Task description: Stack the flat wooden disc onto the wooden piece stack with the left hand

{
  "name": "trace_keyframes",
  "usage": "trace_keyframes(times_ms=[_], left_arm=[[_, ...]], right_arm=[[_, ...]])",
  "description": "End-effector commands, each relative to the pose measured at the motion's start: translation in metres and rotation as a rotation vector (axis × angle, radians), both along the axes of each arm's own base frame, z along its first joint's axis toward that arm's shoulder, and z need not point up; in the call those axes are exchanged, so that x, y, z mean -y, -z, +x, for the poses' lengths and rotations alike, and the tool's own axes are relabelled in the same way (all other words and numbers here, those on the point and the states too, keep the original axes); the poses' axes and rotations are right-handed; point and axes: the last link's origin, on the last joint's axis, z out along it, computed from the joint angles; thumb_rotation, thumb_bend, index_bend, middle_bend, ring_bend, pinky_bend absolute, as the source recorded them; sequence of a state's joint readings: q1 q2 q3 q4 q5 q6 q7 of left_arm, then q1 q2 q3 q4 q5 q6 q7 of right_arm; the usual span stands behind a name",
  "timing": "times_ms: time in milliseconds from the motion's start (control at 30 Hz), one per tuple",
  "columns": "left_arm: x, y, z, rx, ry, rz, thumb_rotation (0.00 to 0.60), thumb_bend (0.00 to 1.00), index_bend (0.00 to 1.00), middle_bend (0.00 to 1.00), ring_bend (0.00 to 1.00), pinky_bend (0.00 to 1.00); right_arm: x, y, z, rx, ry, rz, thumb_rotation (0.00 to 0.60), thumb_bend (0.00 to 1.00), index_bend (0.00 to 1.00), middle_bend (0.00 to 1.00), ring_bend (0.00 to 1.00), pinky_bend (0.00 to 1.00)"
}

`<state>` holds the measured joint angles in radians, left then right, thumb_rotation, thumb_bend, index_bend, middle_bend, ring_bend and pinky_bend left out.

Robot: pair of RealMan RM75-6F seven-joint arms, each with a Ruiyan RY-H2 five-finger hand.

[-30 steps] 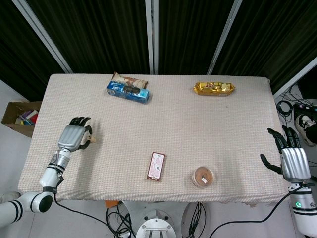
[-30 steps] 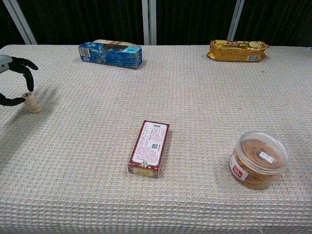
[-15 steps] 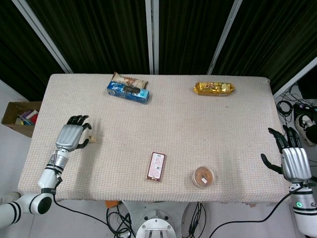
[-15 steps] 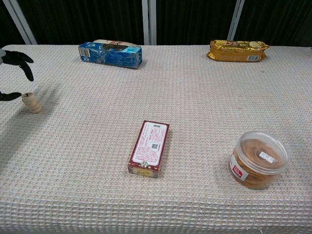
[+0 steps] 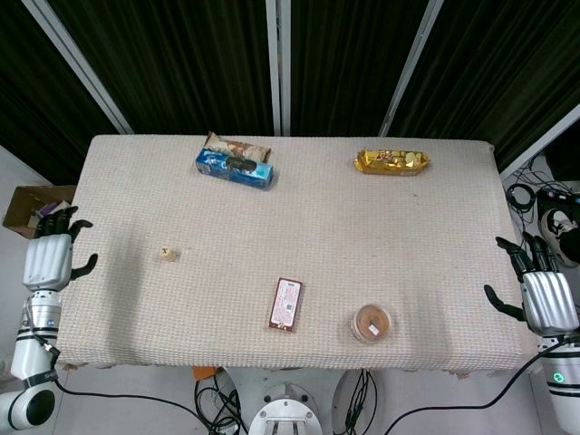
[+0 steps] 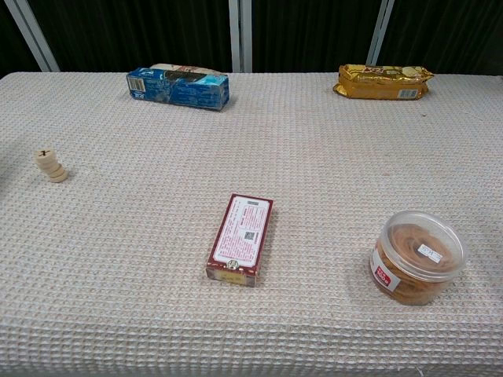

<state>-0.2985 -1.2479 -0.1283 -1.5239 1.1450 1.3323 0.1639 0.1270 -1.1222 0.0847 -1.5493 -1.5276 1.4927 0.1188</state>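
Now our left hand has its fingers spread and empty, and it sits off the counter's left edge, well apart from the wooden piece stack. A second ago those fingers hovered right at the stack; half a second ago they were opening beside it; since then the arm has pulled clear away. We read that as a release: the flat wooden disc with its dark mark lies on top of the stack, which stands upright on the counter near the left edge. By our judgement the stacking is done and we are retreating.

Our right hand hangs past the counter's right edge, its fingers apart and holding nothing, much as before.

Further out, the blue packet, gold packet, red box and round tub lie where they were.

Some things stay unclear. The chest view shows neither hand. How squarely the disc sits on the pieces below is too small to tell from the head view, and we cannot count the pieces with confidence. The mark on the disc is unreadable.
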Motion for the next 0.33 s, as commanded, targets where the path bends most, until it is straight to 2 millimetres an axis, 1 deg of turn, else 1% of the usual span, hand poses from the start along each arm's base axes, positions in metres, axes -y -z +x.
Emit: trace_keyframes(times_ms=[33, 100, 233, 333], left_arm=[[0.032, -0.009, -0.01, 0.006, -0.042, 0.004, 0.6, 0.26, 0.29, 0.1, 0.06, 0.1], [0.051, -0.011, -0.012, 0.027, -0.046, 0.016, 0.6, 0.26, 0.29, 0.1, 0.06, 0.1], [0.082, -0.012, -0.012, 0.056, -0.037, 0.045, 0.6, 0.26, 0.29, 0.11, 0.06, 0.1], [0.098, -0.009, -0.011, 0.061, -0.034, 0.054, 0.6, 0.26, 0.29, 0.11, 0.06, 0.1]], right_arm=[[-0.005, -0.002, -0.002, 0.0, 0.016, -0.005, 0.6, 0.23, 0.15, 0.23, 0.0, 0.0], [-0.01, -0.003, -0.003, 0.004, 0.028, -0.011, 0.6, 0.23, 0.15, 0.23, 0.0, 0.0], [-0.019, -0.002, -0.004, 0.01, 0.036, -0.018, 0.6, 0.23, 0.15, 0.23, 0.0, 0.0], [-0.022, 0.001, -0.002, 0.012, 0.027, -0.018, 0.6, 0.23, 0.15, 0.23, 0.0, 0.0]])
